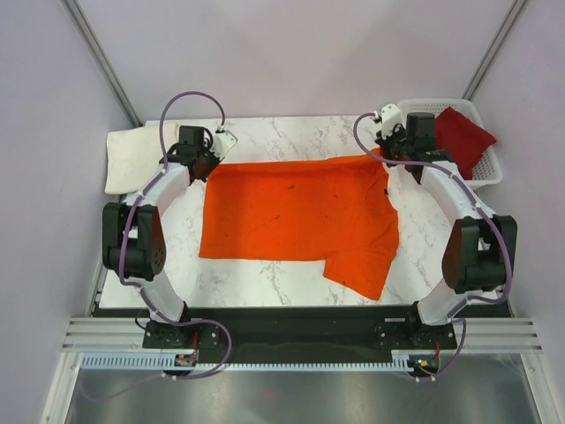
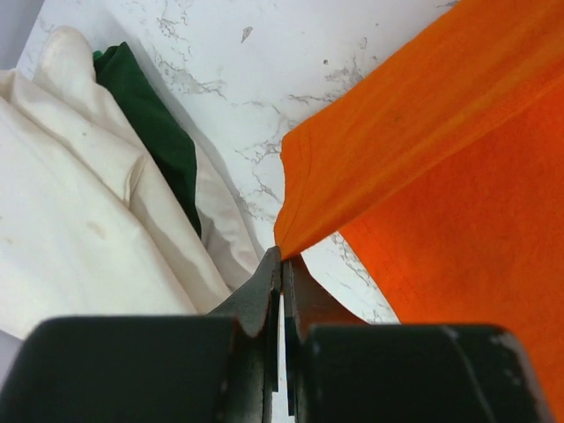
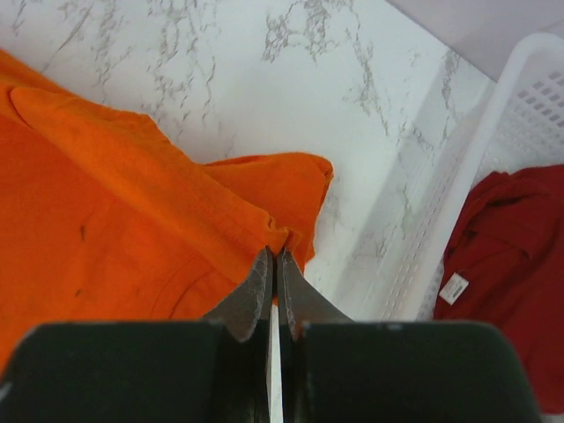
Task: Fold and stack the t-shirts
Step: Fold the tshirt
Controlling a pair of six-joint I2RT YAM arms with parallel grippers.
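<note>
The bright orange t-shirt lies spread across the middle of the marble table, with one sleeve hanging toward the front right. My left gripper is shut on its far left corner, and the cloth rises in a taut fold from the fingertips. At the shirt's far right corner, my right gripper is shut on a bunched edge. The cream-white t-shirt lies folded at the far left. In the basket sits the dark red t-shirt, whose label shows in the right wrist view.
A white lattice basket stands at the table's far right corner, close to my right gripper. A strip of dark green cloth shows between the cream folds. Grey walls close in on both sides.
</note>
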